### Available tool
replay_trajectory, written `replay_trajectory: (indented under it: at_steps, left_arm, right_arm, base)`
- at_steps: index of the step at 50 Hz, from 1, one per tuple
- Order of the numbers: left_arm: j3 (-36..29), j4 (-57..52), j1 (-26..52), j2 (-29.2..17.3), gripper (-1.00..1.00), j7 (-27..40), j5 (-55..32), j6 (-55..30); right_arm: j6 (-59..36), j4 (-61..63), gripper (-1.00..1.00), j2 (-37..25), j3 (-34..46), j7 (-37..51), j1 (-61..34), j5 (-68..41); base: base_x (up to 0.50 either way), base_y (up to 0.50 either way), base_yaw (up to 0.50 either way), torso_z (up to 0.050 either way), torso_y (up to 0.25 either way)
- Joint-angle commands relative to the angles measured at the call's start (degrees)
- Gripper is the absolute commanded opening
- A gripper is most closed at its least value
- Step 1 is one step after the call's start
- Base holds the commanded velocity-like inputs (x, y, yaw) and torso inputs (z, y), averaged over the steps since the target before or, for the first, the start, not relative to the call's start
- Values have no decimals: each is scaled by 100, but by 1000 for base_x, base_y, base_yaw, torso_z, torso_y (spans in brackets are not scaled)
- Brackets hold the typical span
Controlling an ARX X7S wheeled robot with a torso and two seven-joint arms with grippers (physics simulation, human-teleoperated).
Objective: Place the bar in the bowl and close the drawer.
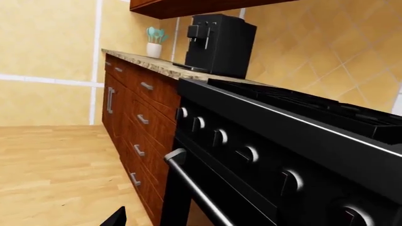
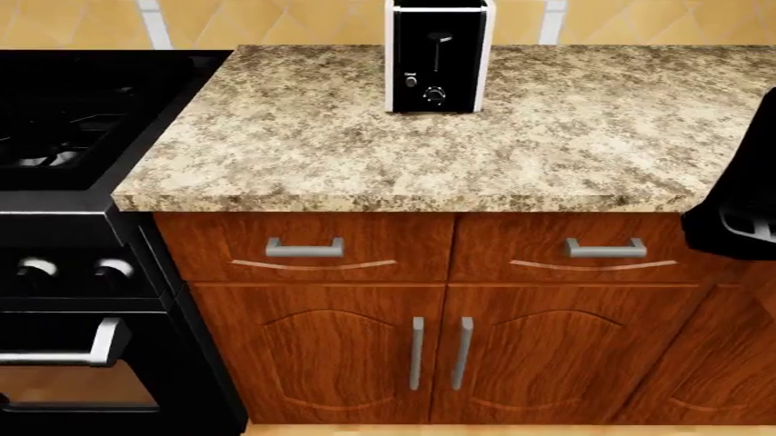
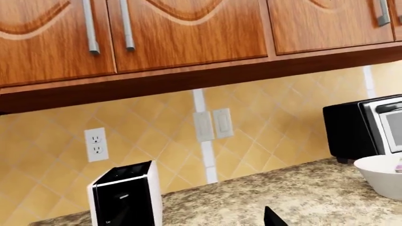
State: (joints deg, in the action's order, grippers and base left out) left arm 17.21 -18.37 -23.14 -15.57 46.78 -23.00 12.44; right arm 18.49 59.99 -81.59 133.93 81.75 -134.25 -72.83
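Observation:
The white bowl stands on the speckled counter, at the edge of the right wrist view, beside a black toaster oven. The bar is partly in view in the bowl. Two wood drawers with horizontal grey handles sit under the counter in the head view, and both fronts look flush. My right gripper hangs over the counter; one dark fingertip shows a little right of centre, with nothing between the jaws. My left gripper faces the stove, showing one fingertip, and holds nothing.
A black-and-white toaster stands at the counter's back. The black stove with its oven handle adjoins the counter on the left. Past it stand a coffee machine and a utensil pot. My right arm enters from the right.

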Motion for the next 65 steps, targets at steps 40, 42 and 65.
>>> replay_trajectory:
  at_steps: [40, 42, 65]
  left_arm:
    - [-668, -280, 353, -182, 100, -98, 348, -380]
    - [-693, -244, 367, -176, 100, -119, 349, -361]
    - [-1131, -255, 366, -391, 100, -501, 883, -65]
  right_arm:
    - [-688, -927, 100, 1815, -5058, 768, 8792, 6287]
    - [-1055, -822, 100, 1872, -5238, 785, 8940, 6376]
    - [-1275, -1157, 100, 2246, -7116, 678, 10718, 6687]
  base:
    - [0, 0, 0, 0, 0]
    - [0, 0, 0, 0, 0]
    - [0, 0, 0, 0, 0]
